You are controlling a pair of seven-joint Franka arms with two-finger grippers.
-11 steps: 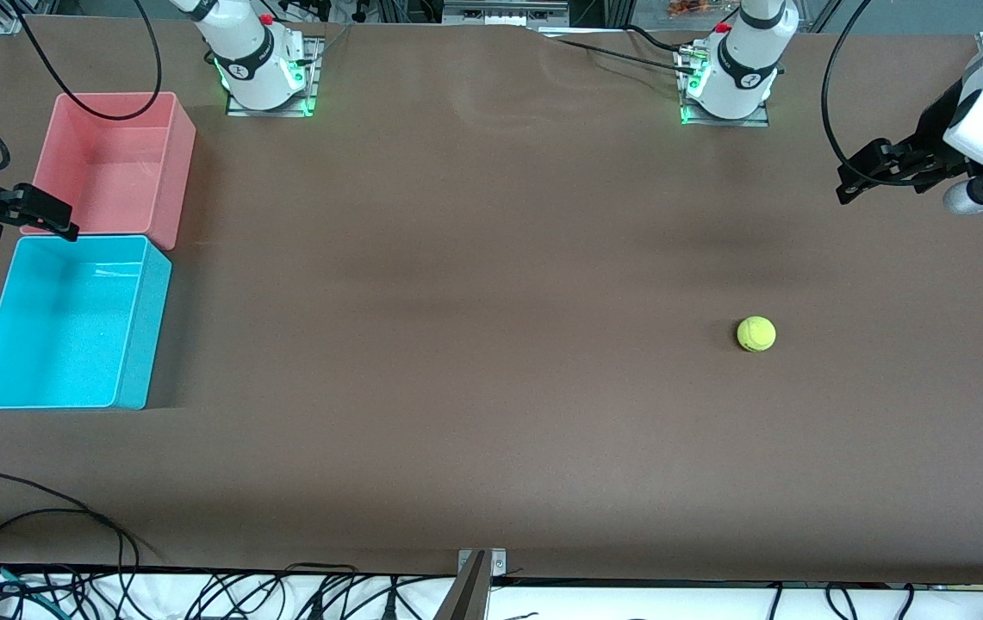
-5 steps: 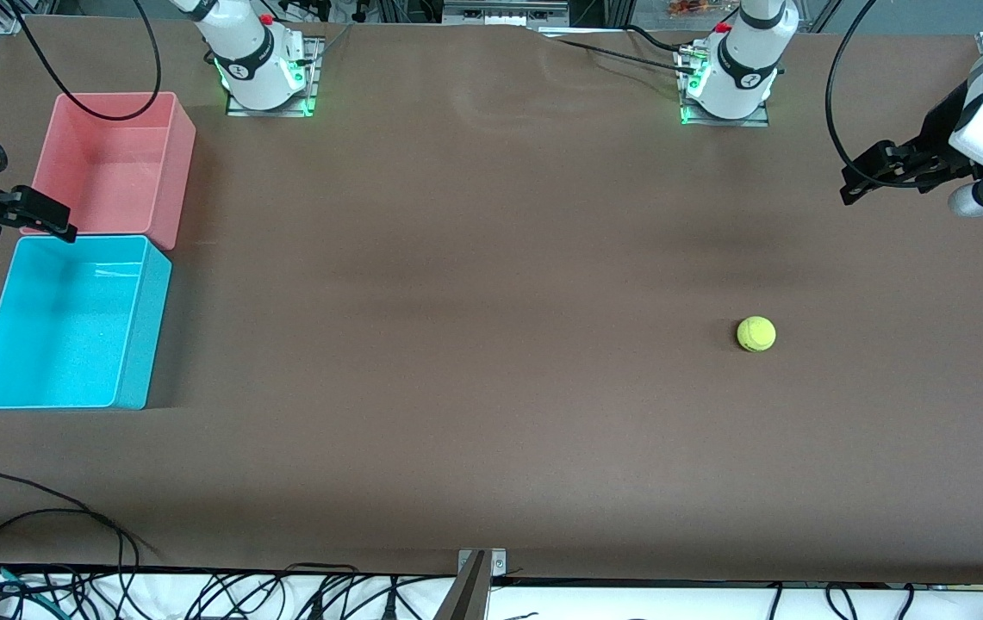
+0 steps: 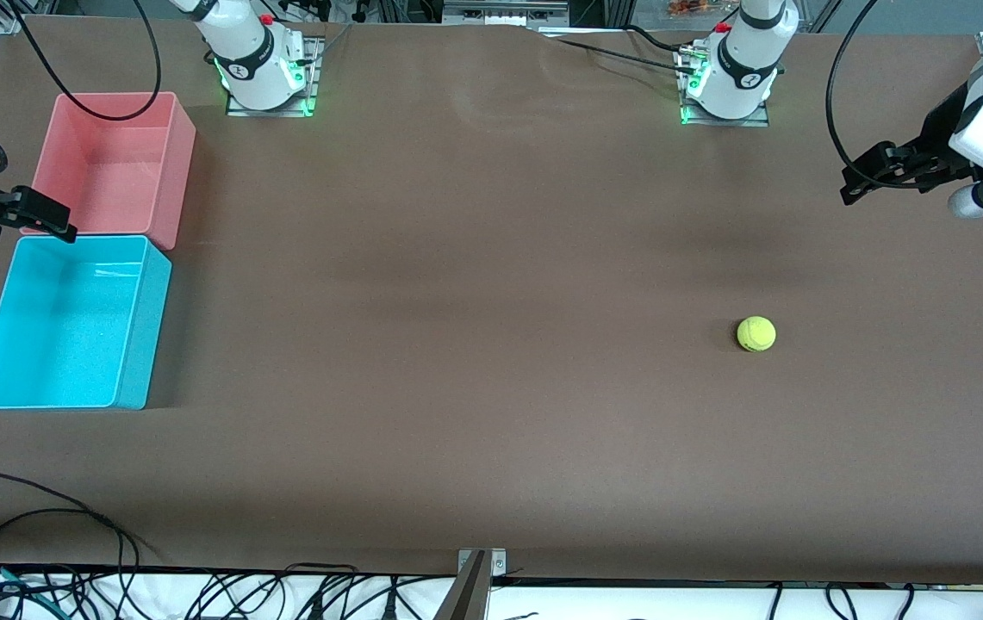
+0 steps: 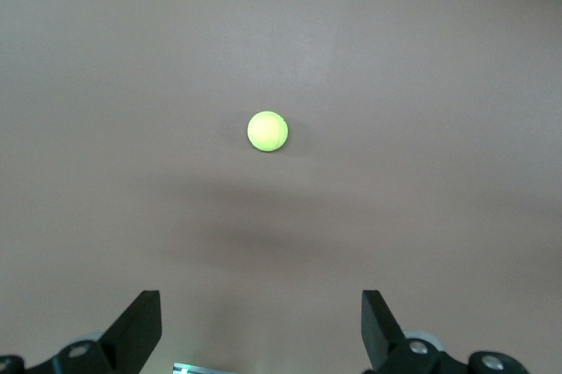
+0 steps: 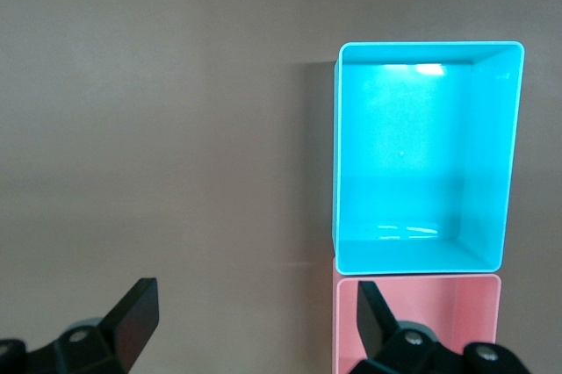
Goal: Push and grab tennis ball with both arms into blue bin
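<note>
I am seeing the ball (image 3: 755, 334) resting on the bare brown table (image 3: 474, 362) toward the left arm's end, alone and touching nothing but the tabletop. Taking the table's centre as the dial hub in the front view, the ball is sitting at about 3 o'clock. In the left wrist view the ball (image 4: 267, 131) is lying clear of the fingers (image 4: 139, 330), which are standing wide apart with nothing between them.

At the right arm's end, the blue bin (image 3: 69, 323) is standing upright near 9 o'clock, open side up and holding nothing. It is well apart from the ball, with most of the table between them. The pink bin (image 3: 116, 164) is standing just beside the blue bin, farther from the front camera, around 10 o'clock; their short walls are meeting or nearly meeting. The right wrist view is showing both bins, the blue bin (image 5: 426, 154) and the pink bin (image 5: 417, 321), side by side and empty.

The right gripper (image 3: 43, 220) is hanging over the seam between the two bins, at the table's edge. Its fingers (image 5: 132, 312) are spread wide and holding nothing.

The left gripper (image 3: 866, 176) is hanging over bare table at roughly 2 o'clock, well apart from the ball, wide and empty.
</note>
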